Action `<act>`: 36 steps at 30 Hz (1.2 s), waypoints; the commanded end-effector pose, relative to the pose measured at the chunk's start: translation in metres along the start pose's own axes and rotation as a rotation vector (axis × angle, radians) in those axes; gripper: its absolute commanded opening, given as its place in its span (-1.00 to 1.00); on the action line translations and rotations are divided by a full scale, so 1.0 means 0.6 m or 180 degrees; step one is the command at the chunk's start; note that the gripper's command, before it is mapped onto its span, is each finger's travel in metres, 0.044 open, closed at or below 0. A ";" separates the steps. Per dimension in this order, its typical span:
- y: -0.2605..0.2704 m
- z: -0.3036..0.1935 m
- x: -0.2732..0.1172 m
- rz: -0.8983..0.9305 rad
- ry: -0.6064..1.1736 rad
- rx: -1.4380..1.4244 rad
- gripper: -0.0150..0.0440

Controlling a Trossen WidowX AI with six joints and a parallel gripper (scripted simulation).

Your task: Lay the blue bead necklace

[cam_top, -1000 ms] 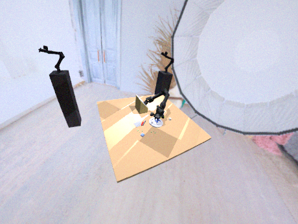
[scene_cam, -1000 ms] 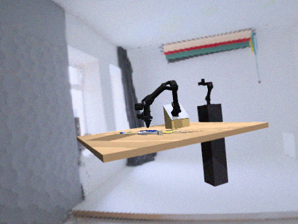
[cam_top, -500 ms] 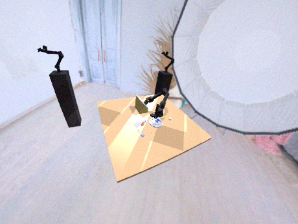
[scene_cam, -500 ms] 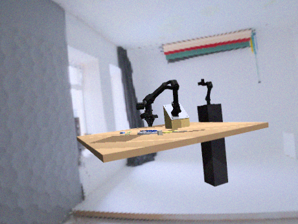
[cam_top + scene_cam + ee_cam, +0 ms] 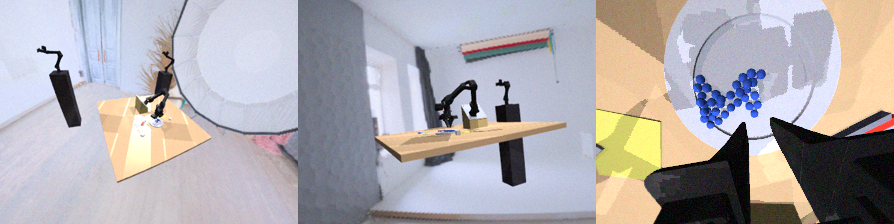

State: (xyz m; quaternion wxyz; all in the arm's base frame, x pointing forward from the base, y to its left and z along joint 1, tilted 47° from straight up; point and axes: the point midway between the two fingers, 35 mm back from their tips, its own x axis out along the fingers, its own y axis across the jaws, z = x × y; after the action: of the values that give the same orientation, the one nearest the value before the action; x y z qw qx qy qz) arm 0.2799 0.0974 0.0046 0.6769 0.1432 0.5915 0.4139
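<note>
The round bead board (image 5: 160, 125) (image 5: 438, 133) (image 5: 827, 52) is a pale disc with a thin dark ring groove. The blue bead necklace (image 5: 157, 120) (image 5: 449, 131) (image 5: 720, 100) lies on it in a bunched, folded heap. In the wrist view its left beads lie along the groove's left and lower-left edge; the others lie inside the ring. My gripper (image 5: 449, 126) (image 5: 757, 123) is partly open, with nothing between its fingertips. It hangs just above the board, and in the wrist view the tips are right of and below the beads. The groove under the beads is hidden.
A yellow sheet (image 5: 633, 145) and a red and black object (image 5: 881, 125) flank the board. A small pale cube (image 5: 170, 118) (image 5: 457, 133) stands near it. The arm's wedge-shaped base (image 5: 140, 106) (image 5: 475, 123) is behind. Small items, including a blue one (image 5: 142, 134) (image 5: 420, 133), lie farther off.
</note>
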 end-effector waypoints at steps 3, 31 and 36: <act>-0.002 0.001 0.000 -0.0007 -0.0016 0.0001 -0.08; -0.001 -0.001 0.046 -0.0010 0.0006 -0.0008 -0.49; -0.001 -0.001 0.046 -0.0010 0.0006 -0.0008 -0.49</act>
State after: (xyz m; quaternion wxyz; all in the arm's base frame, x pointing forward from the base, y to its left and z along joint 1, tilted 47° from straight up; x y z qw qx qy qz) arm 0.2783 0.1172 -0.0152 0.6773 0.1414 0.5919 0.4134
